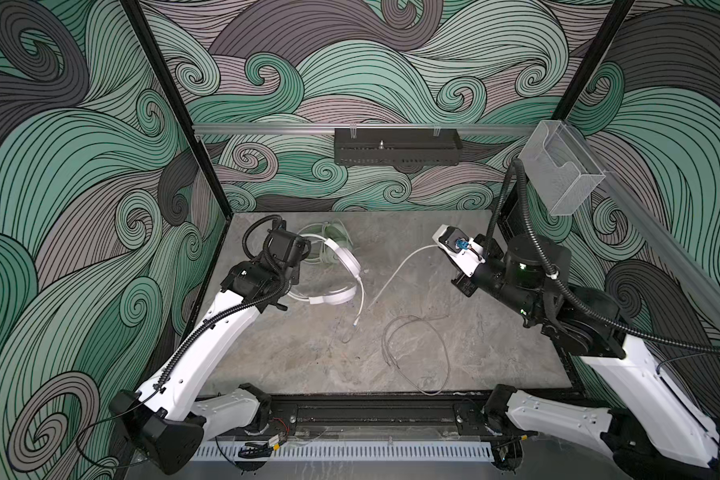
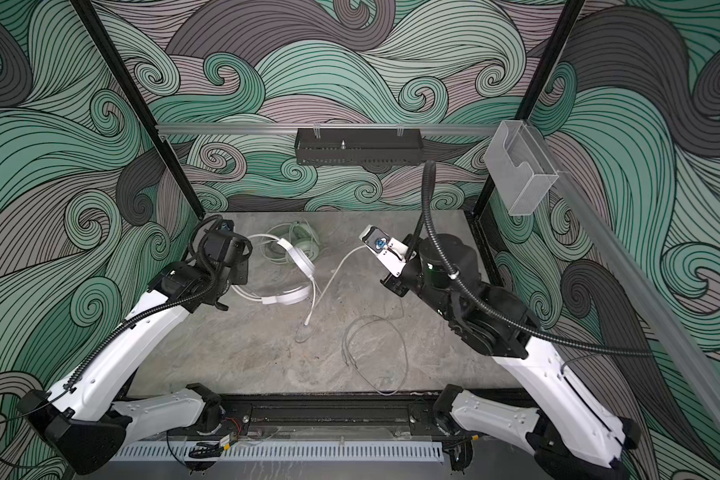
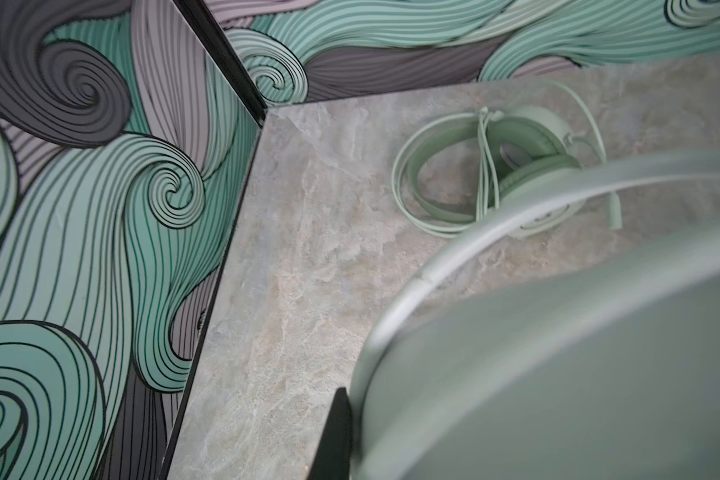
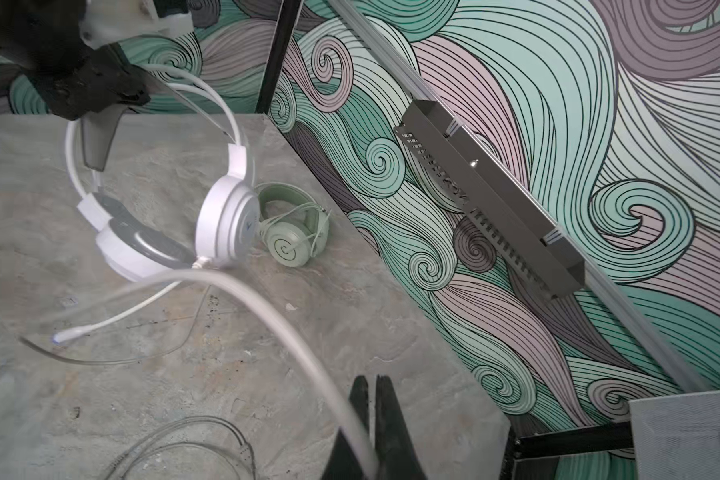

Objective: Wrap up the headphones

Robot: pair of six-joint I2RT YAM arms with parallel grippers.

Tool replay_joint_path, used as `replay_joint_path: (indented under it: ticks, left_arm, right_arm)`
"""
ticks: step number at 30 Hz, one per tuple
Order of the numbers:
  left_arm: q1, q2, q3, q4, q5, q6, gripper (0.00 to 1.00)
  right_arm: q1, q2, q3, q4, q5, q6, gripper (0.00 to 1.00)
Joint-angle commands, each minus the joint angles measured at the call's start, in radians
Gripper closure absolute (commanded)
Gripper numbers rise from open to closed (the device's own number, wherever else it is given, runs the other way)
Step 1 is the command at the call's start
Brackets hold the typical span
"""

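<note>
**Two arms, one white headset**

The left gripper [image 4: 95, 153] has its jaws squeezed on the band of the white headset [image 4: 225, 224]. It holds the headset up near the worktop's [image 1: 474, 332] back left corner. The white cable [image 4: 267, 307] runs sideways to the right gripper [image 4: 371, 382], which pinches it. The mint green headset [image 4: 296, 232] lies by the back edge. I cannot tell where the thin grey loop [image 1: 416, 353] near the front edge joins. The top views hide the left jaws.

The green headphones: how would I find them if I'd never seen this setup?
Look at the grey stone-look table and go to its far edge, left of the middle, near the swirly back wall. A mint green headset lies there, behind the raised white headset. Unlike that one, it is green, with its cable gathered around it.
</note>
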Motion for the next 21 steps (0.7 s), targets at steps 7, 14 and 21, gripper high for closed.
replay_joint_path:
  ticks: [7,14,21]
  left_arm:
    - [0.004,-0.053,0.161,-0.009,-0.096,-0.1,1.0]
    - [0.004,-0.075,0.186,-0.026,0.045,-0.114,1.0]
    - [0.008,-0.051,0.25,-0.017,0.07,-0.077,1.0]
  right_arm:
    - [-0.443,0.036,-0.249,0.014,-0.138,0.429,0.85]
    - [-0.54,0.138,-0.215,-0.018,-0.188,0.616,0.41]
    - [-0.573,0.123,-0.19,-0.153,-0.319,0.753,0.11]
